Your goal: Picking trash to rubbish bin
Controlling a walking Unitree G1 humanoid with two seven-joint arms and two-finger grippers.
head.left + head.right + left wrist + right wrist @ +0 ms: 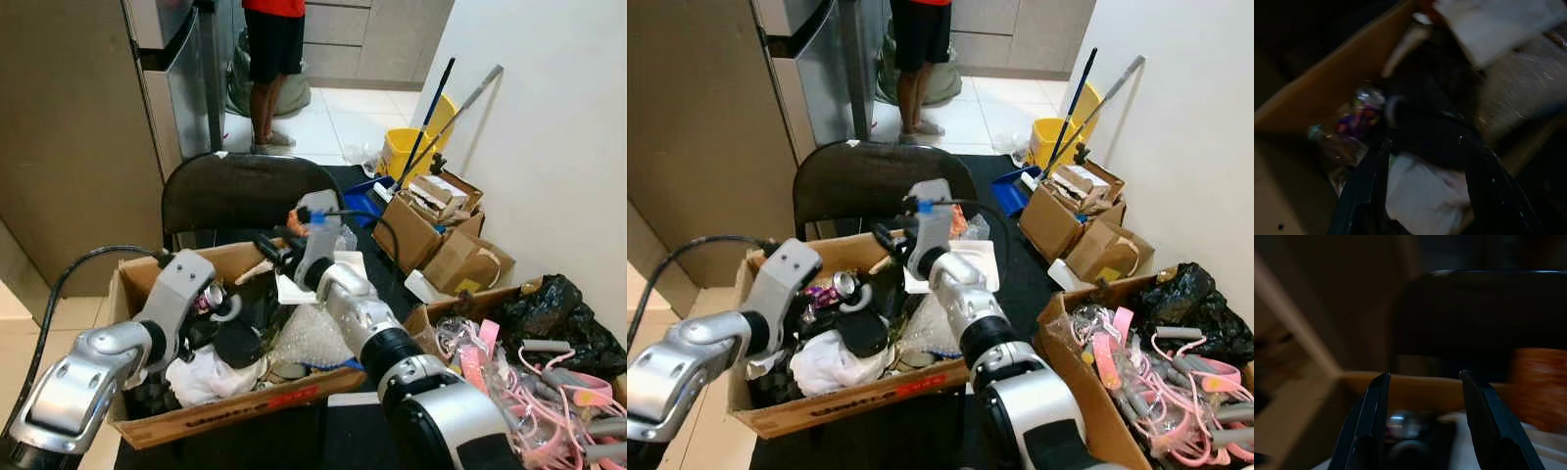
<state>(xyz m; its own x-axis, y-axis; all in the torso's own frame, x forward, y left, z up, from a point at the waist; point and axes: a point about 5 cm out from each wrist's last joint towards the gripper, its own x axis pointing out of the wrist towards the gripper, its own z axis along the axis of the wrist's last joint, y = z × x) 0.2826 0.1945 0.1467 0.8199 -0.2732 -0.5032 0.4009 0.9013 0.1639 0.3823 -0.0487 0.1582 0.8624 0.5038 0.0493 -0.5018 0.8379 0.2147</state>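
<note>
An open cardboard box (pixel 245 406) full of trash stands in front of me on a black surface. In it lie a white cloth (pixel 206 377), a sheet of bubble wrap (pixel 309 338), a crushed can (pixel 844 284) and a black round lid (pixel 238 343). My left gripper (pixel 1425 142) is down inside the box, open, its fingers spread over the white cloth (pixel 1425 196) with the can (pixel 1364 110) just beyond. My right gripper (pixel 269 247) reaches across the box to its far side. It is open with nothing between the fingers (pixel 1374 421).
A black folding chair (pixel 240 191) stands right behind the box. A person (pixel 272 49) stands further back by a steel fridge (pixel 176 78). On the right are a yellow mop bucket (pixel 411 147), cardboard boxes (pixel 431 220), a black bag (pixel 554 308) and a box of pink cables (pixel 529 382).
</note>
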